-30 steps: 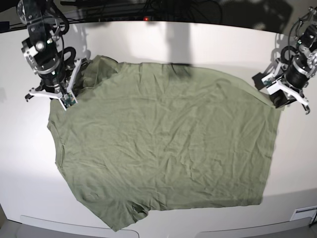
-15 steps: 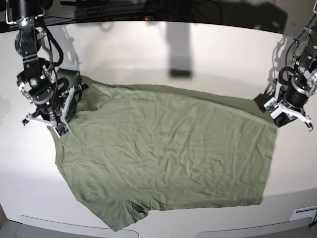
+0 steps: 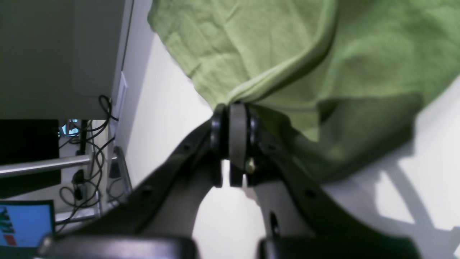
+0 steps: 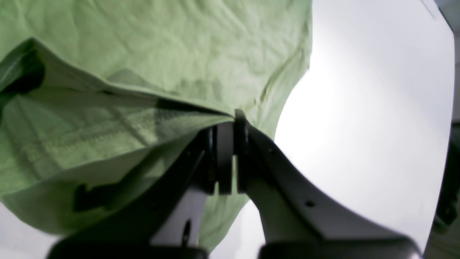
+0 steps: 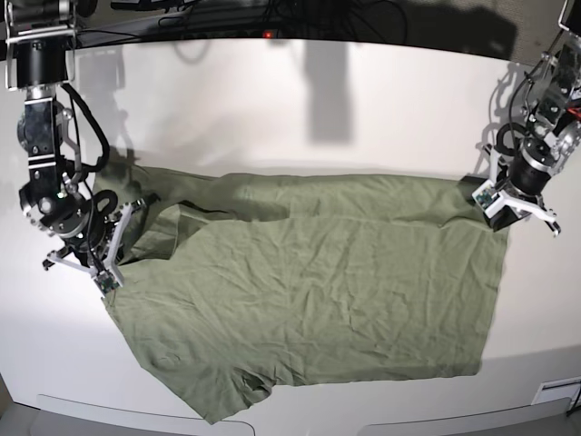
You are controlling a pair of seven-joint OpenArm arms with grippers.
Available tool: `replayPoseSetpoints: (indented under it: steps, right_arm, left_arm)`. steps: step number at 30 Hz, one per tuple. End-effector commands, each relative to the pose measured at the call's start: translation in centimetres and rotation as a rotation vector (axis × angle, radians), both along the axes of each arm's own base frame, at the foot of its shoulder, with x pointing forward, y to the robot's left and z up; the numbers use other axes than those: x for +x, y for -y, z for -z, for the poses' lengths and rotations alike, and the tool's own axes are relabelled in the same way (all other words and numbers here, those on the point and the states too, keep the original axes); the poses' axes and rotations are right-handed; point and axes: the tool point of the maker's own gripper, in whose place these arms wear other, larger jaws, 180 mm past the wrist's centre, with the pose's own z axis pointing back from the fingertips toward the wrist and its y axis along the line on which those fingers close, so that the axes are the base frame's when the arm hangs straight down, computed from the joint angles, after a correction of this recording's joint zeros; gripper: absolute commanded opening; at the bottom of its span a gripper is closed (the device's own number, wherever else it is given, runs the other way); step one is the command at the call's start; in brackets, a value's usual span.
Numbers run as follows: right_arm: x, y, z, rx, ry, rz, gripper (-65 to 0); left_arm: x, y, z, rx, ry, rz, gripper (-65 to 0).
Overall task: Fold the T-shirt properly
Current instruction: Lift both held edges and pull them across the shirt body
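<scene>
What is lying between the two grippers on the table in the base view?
Only the T-shirt: its lifted far edge stretches from the right gripper across to the left gripper, both shut on it. The base view shows this.

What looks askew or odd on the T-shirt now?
The T-shirt lies wrinkled and slanted. Its far edge is folded unevenly towards the front, held by the right gripper and left gripper. The near sleeve is crumpled. No damage shows.

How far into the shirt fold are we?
Early. Done: both grippers are shut on the T-shirt, right gripper on a hemmed edge, left gripper at the other far corner. In hand: the far edge is lifted and doubled partway over the body. Left: lay that fold flat; no sleeve or cross fold shows.
</scene>
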Motion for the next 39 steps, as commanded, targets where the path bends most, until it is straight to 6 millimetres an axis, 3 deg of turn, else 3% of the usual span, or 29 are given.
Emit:
replayPoseSetpoints:
  steps: [1, 10, 14, 21, 39]
  right_arm:
    - [1.3, 0.3, -2.0, 0.007, 0.058, -0.006, -65.0]
    - [1.7, 0.0, -1.8, 0.020, 0.046, -0.045, -65.0]
    - [2.3, 1.7, -2.6, -0.015, 0.098, 0.046, -65.0]
    - [2.4, 2.4, -2.8, -0.031, 0.115, 0.084, -65.0]
    - [2.5, 2.7, -2.9, -0.037, 0.121, 0.099, -65.0]
  left_arm:
    - [1.4, -0.3, -2.1, 0.002, 0.069, 0.003, -65.0]
    - [2.3, 0.6, -2.5, -0.031, 0.088, -0.004, -65.0]
    - [2.2, -0.6, -1.4, -0.014, 0.062, -0.028, -65.0]
    - [1.7, -2.4, 0.7, -0.003, 0.018, -0.049, -65.0]
    - [3.2, -1.1, -1.3, -0.099, 0.093, -0.009, -65.0]
